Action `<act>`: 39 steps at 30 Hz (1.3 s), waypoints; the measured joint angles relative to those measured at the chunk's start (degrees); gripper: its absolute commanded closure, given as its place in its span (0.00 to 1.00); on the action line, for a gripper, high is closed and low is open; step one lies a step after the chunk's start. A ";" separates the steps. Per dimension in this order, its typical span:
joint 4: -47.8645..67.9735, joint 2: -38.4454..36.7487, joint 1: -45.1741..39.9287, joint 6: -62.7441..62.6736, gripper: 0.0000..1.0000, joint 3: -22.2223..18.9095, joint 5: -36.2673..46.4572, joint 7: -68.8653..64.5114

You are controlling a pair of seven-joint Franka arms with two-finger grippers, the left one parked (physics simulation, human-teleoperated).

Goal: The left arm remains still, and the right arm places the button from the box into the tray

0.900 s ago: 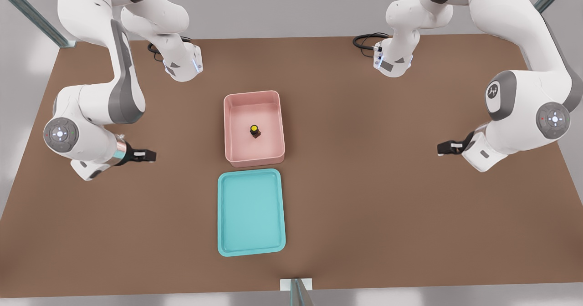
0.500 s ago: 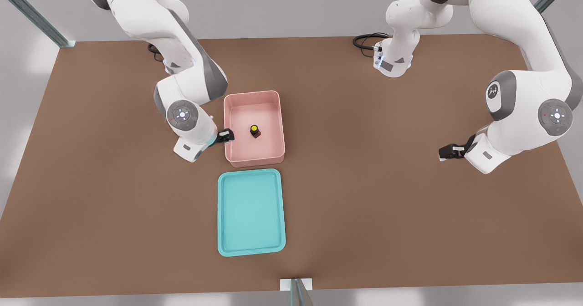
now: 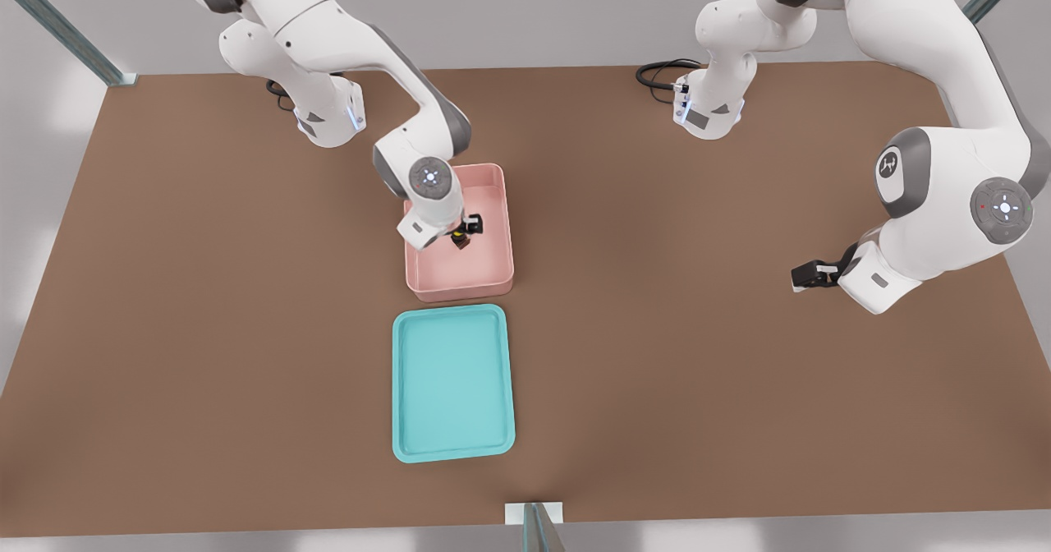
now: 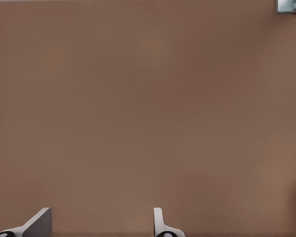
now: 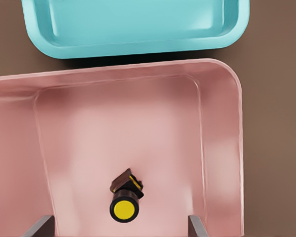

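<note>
- My jaws [image 3: 468,227]: spread wide, empty, hovering over the pink box [image 5: 222,148].
- Button [image 5: 124,202]: upright on the box floor, between my fingertips [image 5: 196,228].
- Advice: descend straight, centre, then close.
- Turquoise tray [image 5: 138,29]: just beside the box.

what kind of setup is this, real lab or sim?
Likely a simulated tabletop cell: bare brown table, pink box holding a button, turquoise tray. The gripper hovers, open, over the button.
</note>
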 measured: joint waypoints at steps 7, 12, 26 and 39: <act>-4.79 2.29 1.56 10.04 0.00 0.01 -1.61 7.98; -6.39 3.04 2.38 13.82 0.00 0.01 -2.04 12.12; -10.67 2.31 3.15 18.13 0.00 -0.06 -3.11 19.15; -11.31 3.19 4.62 19.23 0.21 0.01 -2.05 22.21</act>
